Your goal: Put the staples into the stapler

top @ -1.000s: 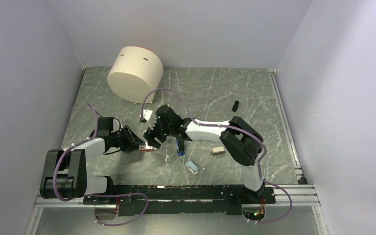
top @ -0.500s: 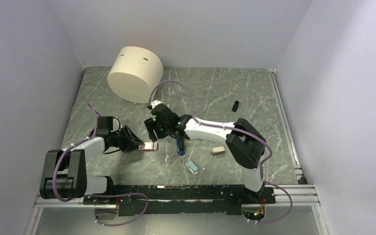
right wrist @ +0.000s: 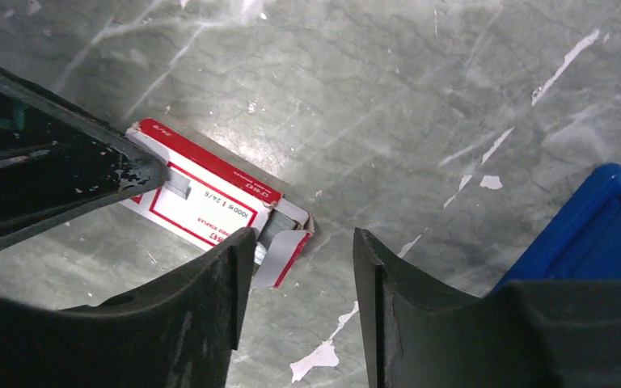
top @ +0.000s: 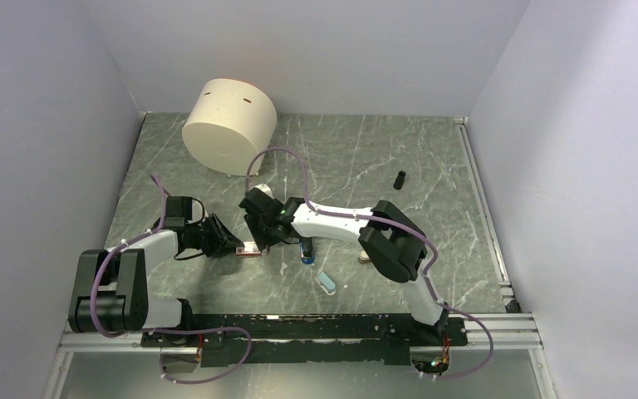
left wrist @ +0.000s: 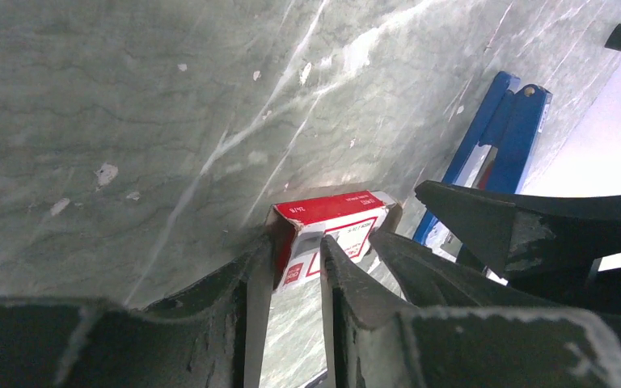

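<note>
Staples (right wrist: 270, 226) show grey at the open end of their red-and-white box (right wrist: 204, 192). The right hand (right wrist: 301, 242) hangs over that end with its fingers moderately apart, holding nothing. One fingertip (right wrist: 226, 267) is at the loose flap; the other stands clear over bare surface (right wrist: 420, 97). The left hand (left wrist: 293, 260) pinches the box's opposite end in a narrow grip, steadying it against the surface.

To do this step well, I judge the right hand should shift so both fingers straddle the grey strip rather than the cardboard. It should then close on the strip's long sides and draw it straight out along the box while the left hand resists the pull. Squeezing the flap instead would likely just drag or crush the box. Just beyond, the blue stapler (right wrist: 594, 230) lies on the surface, near enough to receive the strip.
</note>
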You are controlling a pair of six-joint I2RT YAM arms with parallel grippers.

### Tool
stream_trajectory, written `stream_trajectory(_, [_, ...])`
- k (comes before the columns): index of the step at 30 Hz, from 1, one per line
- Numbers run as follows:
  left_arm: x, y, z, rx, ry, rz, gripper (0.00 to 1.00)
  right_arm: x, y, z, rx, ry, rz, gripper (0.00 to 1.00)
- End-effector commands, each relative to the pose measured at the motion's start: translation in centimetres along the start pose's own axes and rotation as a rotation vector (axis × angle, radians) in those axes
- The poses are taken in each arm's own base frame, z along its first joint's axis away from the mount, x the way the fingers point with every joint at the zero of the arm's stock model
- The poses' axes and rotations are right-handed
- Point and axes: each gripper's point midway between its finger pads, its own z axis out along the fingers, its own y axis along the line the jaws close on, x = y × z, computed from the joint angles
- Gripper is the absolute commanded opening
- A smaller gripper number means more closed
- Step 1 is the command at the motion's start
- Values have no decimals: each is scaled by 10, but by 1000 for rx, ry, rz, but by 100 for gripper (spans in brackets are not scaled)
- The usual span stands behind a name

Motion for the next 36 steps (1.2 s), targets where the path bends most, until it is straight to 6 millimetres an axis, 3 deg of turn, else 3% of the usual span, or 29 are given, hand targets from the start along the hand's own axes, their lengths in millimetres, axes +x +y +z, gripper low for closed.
stream_trajectory(1, [-4, 4, -1, -25, -8, 7, 33, 0, -5, -3, 49, 9, 16, 49])
stream_trajectory(15, [-7, 7, -3, -47, -28, 11, 26, 3, -3, -6, 37, 15, 43, 20])
stream_trajectory(22, [-19, 14, -8, -118, -84, 35, 19, -4, -13, -4, 79, -21, 34, 1])
stream_trajectory(28, [-14, 10, -4, -74, -66, 29, 7, -11, -11, 0, 56, -41, 39, 0])
stream_trajectory(36, [-10, -1, -7, -8, -46, 30, 24, -12, -7, -1, 29, -46, 52, 0])
